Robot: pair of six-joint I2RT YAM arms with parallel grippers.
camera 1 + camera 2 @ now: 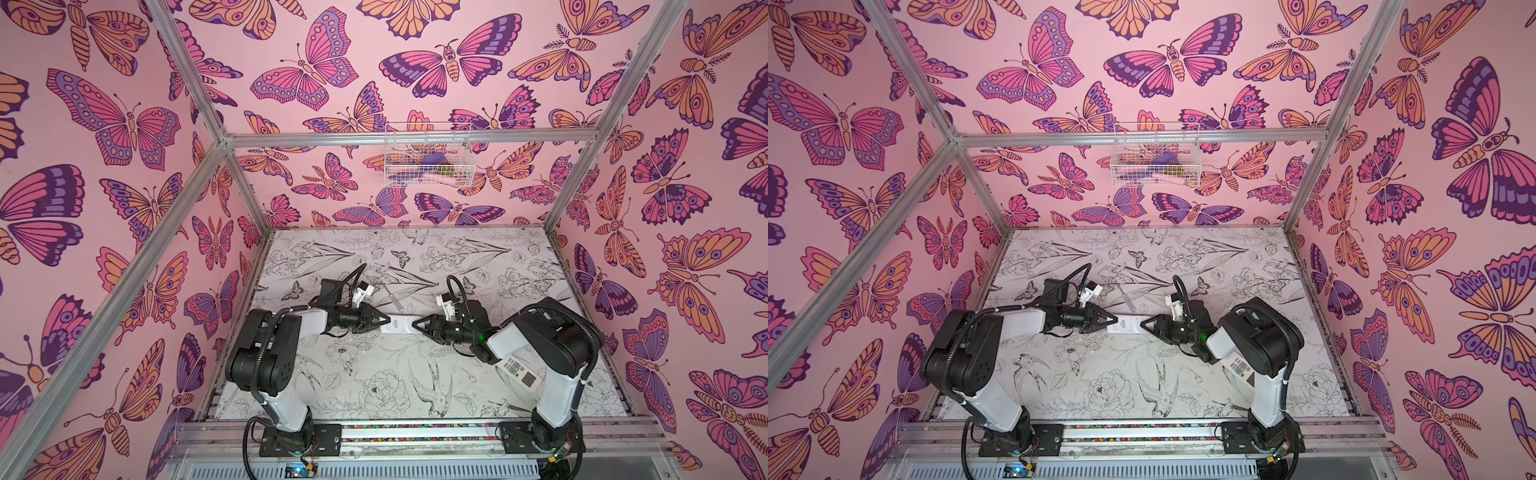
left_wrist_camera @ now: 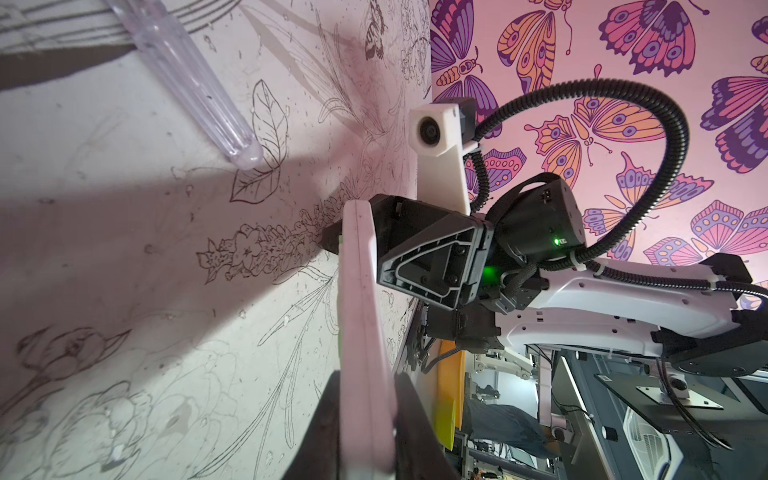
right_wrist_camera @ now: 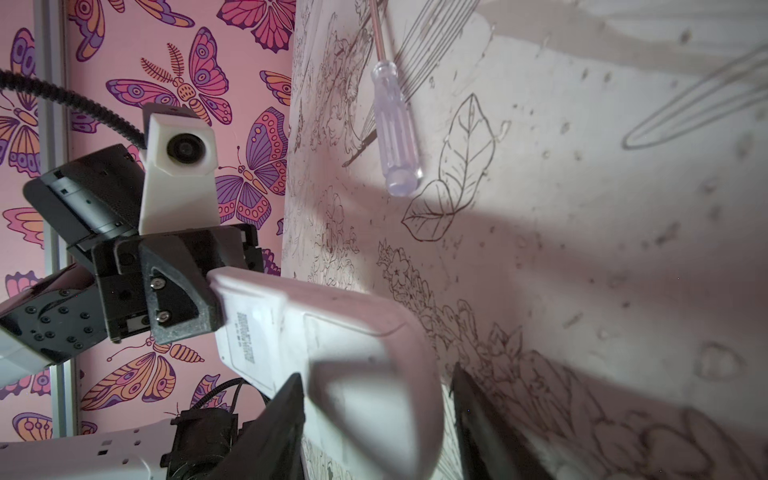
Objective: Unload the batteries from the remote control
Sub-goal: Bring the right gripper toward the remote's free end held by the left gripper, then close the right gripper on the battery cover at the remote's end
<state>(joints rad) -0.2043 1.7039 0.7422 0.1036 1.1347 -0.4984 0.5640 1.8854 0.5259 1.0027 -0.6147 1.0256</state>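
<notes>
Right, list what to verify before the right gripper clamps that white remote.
1. Left gripper hold on the slim white plastic remote control: ok, jaws shut on one end.
2. Right gripper alignment: ok, jaws straddle the opposite end.
3. Right grip: not ok, a gap shows beside one finger; not yet clamped.
4. Battery cover: ok, in place on the remote's back; no batteries visible.
5. Clear-handled metal screwdriver: ok, lying on the floral-print table, apart from the remote.
6. Remote's clearance above the table: cannot tell.
</notes>
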